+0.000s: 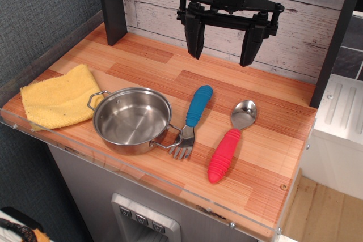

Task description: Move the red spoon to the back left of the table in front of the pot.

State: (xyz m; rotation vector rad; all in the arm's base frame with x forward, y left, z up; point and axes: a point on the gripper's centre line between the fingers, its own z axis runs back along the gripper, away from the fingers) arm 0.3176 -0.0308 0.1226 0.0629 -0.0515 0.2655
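Presently we recorded the gripper (225, 49) hanging above the rear of the table (266, 188), its two black fingers spread wide and nothing between them. It touched no object on the surface.

We found the red spoon (229, 141) lying flat at the front right of the wood planks, apart from its neighbours. In the camera view it lay below the gripper, that is, toward the clear front edge and only slightly to the right of the gap between the fingers. Its long axis ran on a diagonal: the shiny bowl pointed toward the back and right, the ribbed red handle toward the front and left.

We noted the blue-handled fork (191, 118) just left of the spoon on a near-parallel diagonal, its tines close beside the loop handle of the pot (132, 119). The pot sat at the front left, with a yellow cloth (59, 97) beside it.

In our judgement the approach called for travel forward and down, with the fingers turned to close across the handle's width, not along it. The fork's nearness on the left warranted care during descent.
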